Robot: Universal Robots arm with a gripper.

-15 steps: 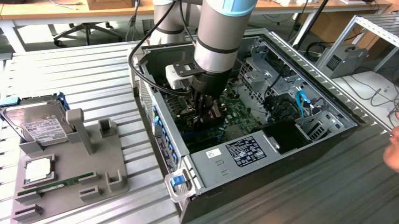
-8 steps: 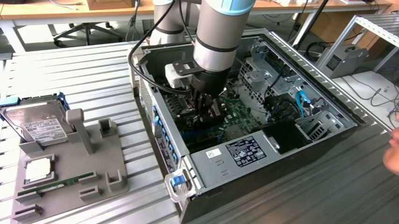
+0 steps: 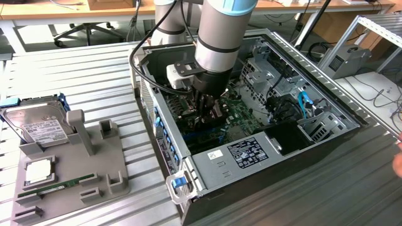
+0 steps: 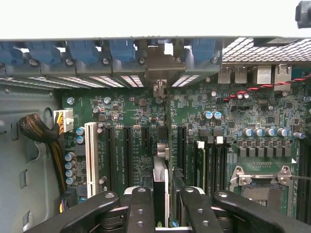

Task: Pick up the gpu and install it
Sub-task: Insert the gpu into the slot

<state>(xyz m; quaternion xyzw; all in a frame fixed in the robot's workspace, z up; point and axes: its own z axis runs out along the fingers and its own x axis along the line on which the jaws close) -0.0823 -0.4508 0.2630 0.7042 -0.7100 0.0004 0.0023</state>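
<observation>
The gpu (image 4: 161, 180) stands on edge between my two black fingers (image 4: 140, 209), so I see it as a thin dark strip running across the green motherboard (image 4: 131, 116). Its silver end bracket (image 4: 163, 60) meets the case's rear wall among the blue slot clips. My gripper (image 4: 163, 196) is shut on the gpu. In the exterior view the gripper (image 3: 207, 106) reaches straight down into the open computer case (image 3: 251, 155), low over the board. The card lines up with the long black slots, but I cannot tell whether it is seated.
A white slot (image 4: 91, 155), a sleeved cable bundle (image 4: 39, 133) and the CPU socket (image 4: 262, 182) flank the card. Outside the case, a grey fixture (image 3: 94, 188) holds a hard drive (image 3: 37, 125) and a RAM stick (image 3: 56, 185). A hand (image 3: 397, 162) shows at the exterior view's right edge.
</observation>
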